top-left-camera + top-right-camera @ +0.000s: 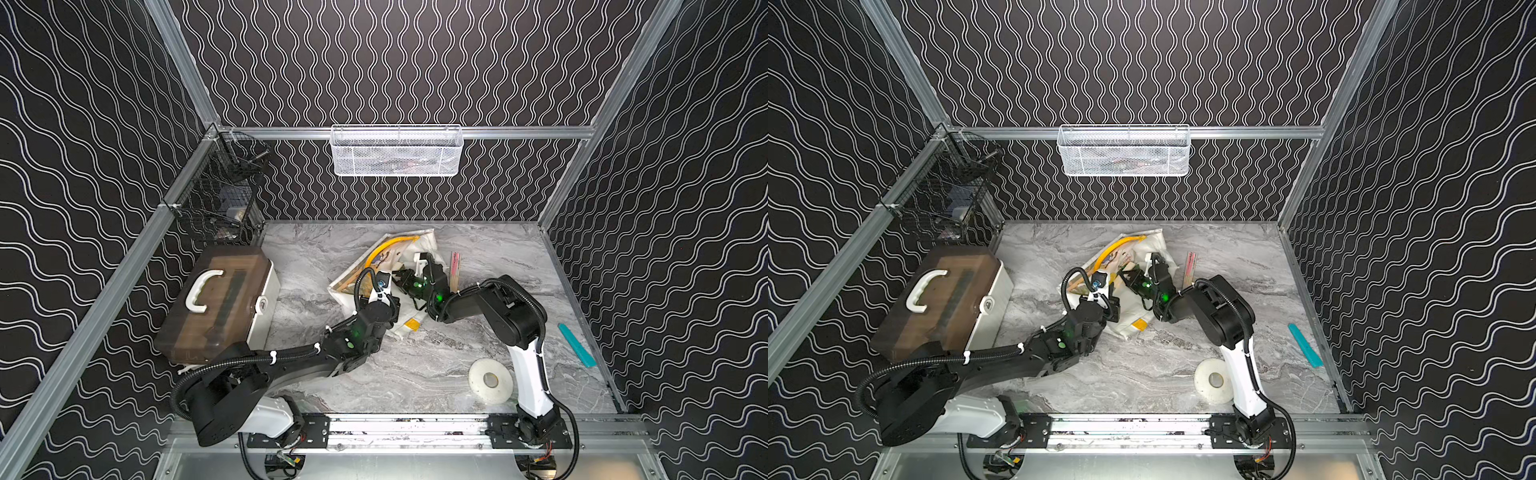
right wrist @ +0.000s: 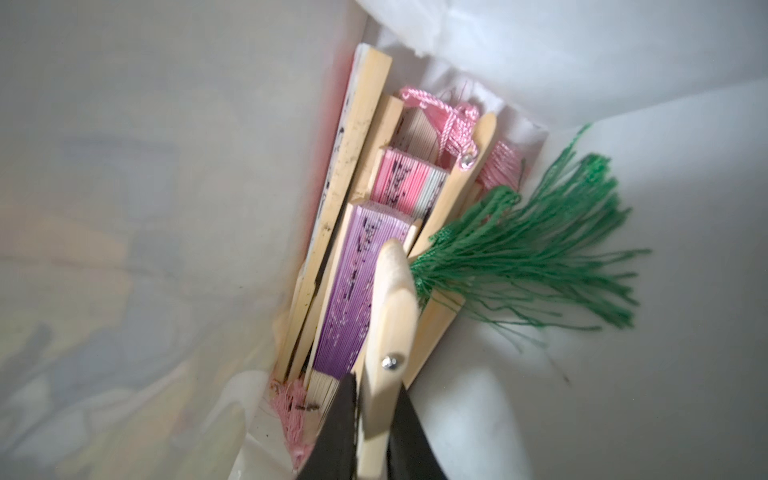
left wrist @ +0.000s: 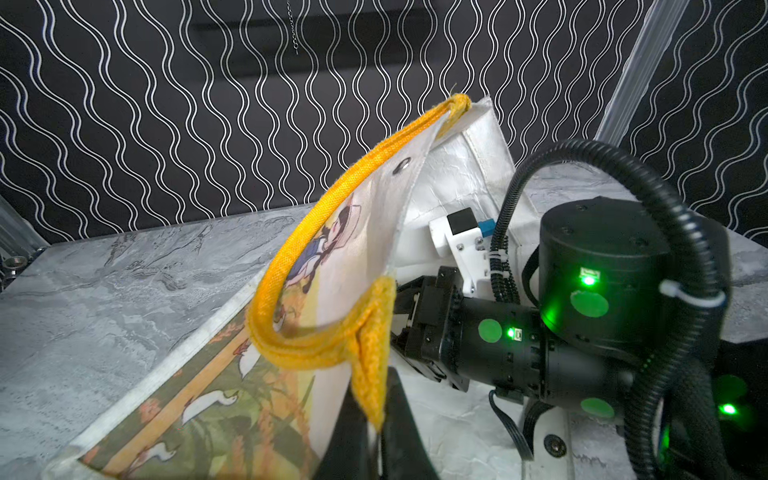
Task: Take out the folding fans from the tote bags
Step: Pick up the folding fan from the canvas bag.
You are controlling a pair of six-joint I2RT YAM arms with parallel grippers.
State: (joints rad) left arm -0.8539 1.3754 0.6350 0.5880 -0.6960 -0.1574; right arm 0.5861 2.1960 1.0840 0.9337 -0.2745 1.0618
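A white tote bag (image 1: 422,245) (image 1: 1152,243) with a yellow handle (image 3: 324,224) and a brownish print lies mid-table. My left gripper (image 3: 374,399) is shut on the yellow patch (image 3: 372,353) at the bag's rim and holds the mouth up. My right arm (image 1: 419,286) reaches into the bag. Inside, my right gripper (image 2: 376,399) is shut on a tan folding fan (image 2: 392,299) with a green tassel (image 2: 540,257). Purple (image 2: 353,286) and pink (image 2: 399,178) fans lie packed behind it. Another fan (image 1: 456,270) (image 1: 1190,268) lies on the table beside the bag.
A brown-lidded box (image 1: 216,303) with a white handle stands at the left. A white tape roll (image 1: 491,380) sits front right and a teal bar (image 1: 577,345) lies by the right wall. A white mesh basket (image 1: 397,151) and a black wire basket (image 1: 224,195) hang on the walls.
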